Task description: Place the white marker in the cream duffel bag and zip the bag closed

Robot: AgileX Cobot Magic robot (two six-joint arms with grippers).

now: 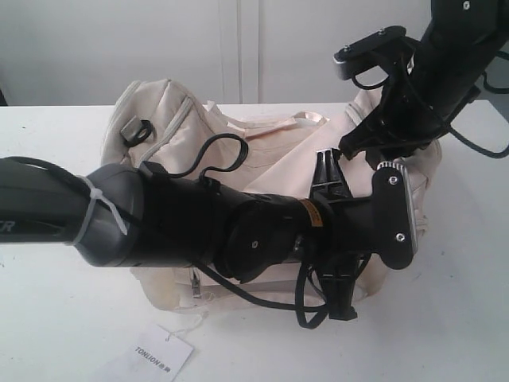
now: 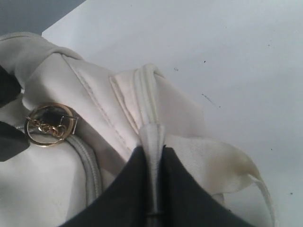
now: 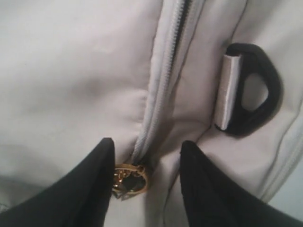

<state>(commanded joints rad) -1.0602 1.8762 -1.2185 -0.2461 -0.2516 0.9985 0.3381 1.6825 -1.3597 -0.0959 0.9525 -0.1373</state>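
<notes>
Cream duffel bag (image 1: pixel 176 119) lies on the white table (image 1: pixel 48 318), and its paper tag (image 1: pixel 159 360) reads TONLION. My left gripper (image 2: pixel 152 158) pinches a cream fabric strip (image 2: pixel 145 90) of the bag. My right gripper (image 3: pixel 147 145) stands spread either side of the gold zip ring (image 3: pixel 129 179), near a black D-ring (image 3: pixel 258 94).

A robotics lab bench, by its bare white table (image 1: pixel 48 318), plain white wall (image 1: pixel 119 40) and black robot arms (image 1: pixel 159 219).

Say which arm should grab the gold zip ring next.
Likely right: its open end effector flanks the gold ring zip pull; the left end effector pinches the cream fabric duffel bag by a strap.
</notes>
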